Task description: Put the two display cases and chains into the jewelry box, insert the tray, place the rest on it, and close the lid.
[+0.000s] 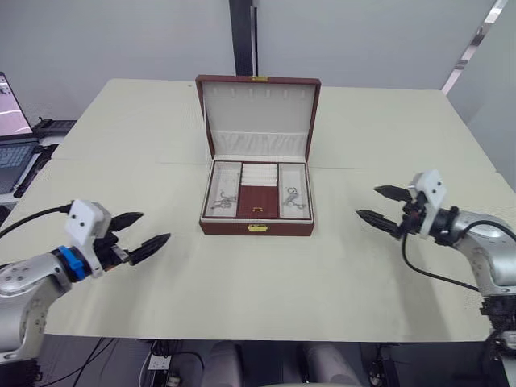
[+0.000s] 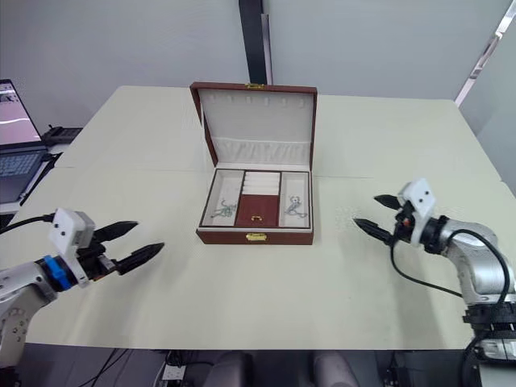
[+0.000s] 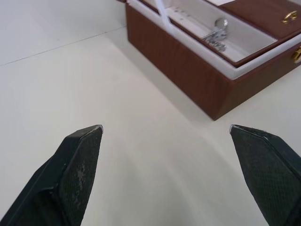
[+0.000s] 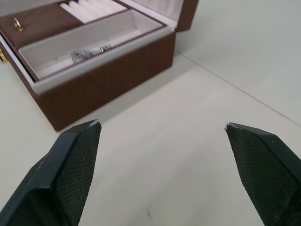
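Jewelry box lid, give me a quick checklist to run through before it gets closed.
1. Tray seated in the jewelry box: ok.
2. Chains lying inside the tray's side compartments, nothing over the rim: ok.
3. Display cases underneath the tray: cannot tell, hidden.
4. Lid upright and free of obstruction: ok.
5. Left hand and right hand open, holding nothing: ok.
6. Both hands apart from the box: ok.

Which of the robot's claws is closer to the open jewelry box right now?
The left gripper, by a little. It hovers off the jewelry box's left side; the right gripper hangs farther off to its right. Both are open and empty.
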Controlling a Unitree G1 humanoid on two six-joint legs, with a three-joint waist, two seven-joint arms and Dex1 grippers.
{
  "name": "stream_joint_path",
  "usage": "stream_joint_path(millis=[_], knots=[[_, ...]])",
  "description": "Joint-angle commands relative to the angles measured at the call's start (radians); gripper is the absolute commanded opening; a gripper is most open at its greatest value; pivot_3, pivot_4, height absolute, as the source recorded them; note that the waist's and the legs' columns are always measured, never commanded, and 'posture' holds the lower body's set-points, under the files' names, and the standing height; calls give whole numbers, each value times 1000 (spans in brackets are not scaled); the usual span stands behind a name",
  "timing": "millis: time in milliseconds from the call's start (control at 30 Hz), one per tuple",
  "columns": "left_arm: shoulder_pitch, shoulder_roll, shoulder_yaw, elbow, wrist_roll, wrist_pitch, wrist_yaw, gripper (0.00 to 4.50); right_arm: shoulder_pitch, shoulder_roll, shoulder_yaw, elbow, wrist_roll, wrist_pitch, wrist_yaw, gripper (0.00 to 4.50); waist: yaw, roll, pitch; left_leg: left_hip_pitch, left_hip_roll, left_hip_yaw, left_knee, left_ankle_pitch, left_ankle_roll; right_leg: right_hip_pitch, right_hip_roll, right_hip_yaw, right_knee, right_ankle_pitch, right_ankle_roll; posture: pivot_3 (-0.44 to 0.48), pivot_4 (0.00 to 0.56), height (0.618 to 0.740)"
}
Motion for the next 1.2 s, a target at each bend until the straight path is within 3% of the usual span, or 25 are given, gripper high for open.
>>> stream_joint_path(millis=[33, 267, 500, 600, 733, 1000, 1067, 1200], knots=[[4, 28, 54, 52, 28, -42, -8, 4500, -4, -37, -44, 33, -1, -55, 31, 4471, -2, 0, 0, 0, 0, 0, 0, 0, 0, 0, 0, 0, 0, 0, 0, 0, 150, 740], [-44, 26, 47, 104, 51, -61, 0, 4500, -28, -30, -24, 80, -20, -97, 18, 4471, -3, 0, 0, 0, 0, 0, 0, 0, 0, 0, 0, 0, 0, 0, 0, 0, 150, 740], [-203, -31, -29, 168, 97, -51, 85, 4500, -102, 54, 27, 94, -56, -90, -42, 4471, 0, 0, 0, 0, 0, 0, 1, 0, 0, 1, 0, 0, 1, 0, 0, 0, 150, 740], [-295, -68, -106, 233, 153, -69, 119, 3893, -169, 113, 73, 146, -94, -99, -80, 3871, 0, 0, 0, 0, 0, 0, 1, 0, 0, 0, 0, 0, 1, 1, 1, 0, 150, 740], [-393, -107, -166, 330, 195, -102, 132, 2785, -256, 190, 112, 255, -149, -147, -131, 2596, 0, 0, 0, 0, 0, 0, 1, 0, 0, 0, 0, 0, 2, 1, 0, 0, 150, 740], [-629, -243, -283, 562, 268, -181, 130, 205, -415, 310, 165, 513, -256, -247, -235, 516, 3, 0, 0, -1, -1, 0, 1, 0, 0, 0, 0, -1, 1, 1, 0, 0, 150, 740], [-656, -263, -298, 588, 276, -193, 123, 0, -433, 323, 169, 544, -267, -261, -240, 20, 1, 0, 0, -1, -1, 0, 1, 0, 0, 0, 0, 0, 1, 1, 0, 0, 150, 740], [-689, -317, -338, 598, 282, -201, 102, 0, -435, 350, 190, 547, -278, -266, -217, 20, 1, 0, 0, -1, 0, 0, 0, 0, -1, -1, 0, 0, 1, 1, 0, 0, 150, 740]])
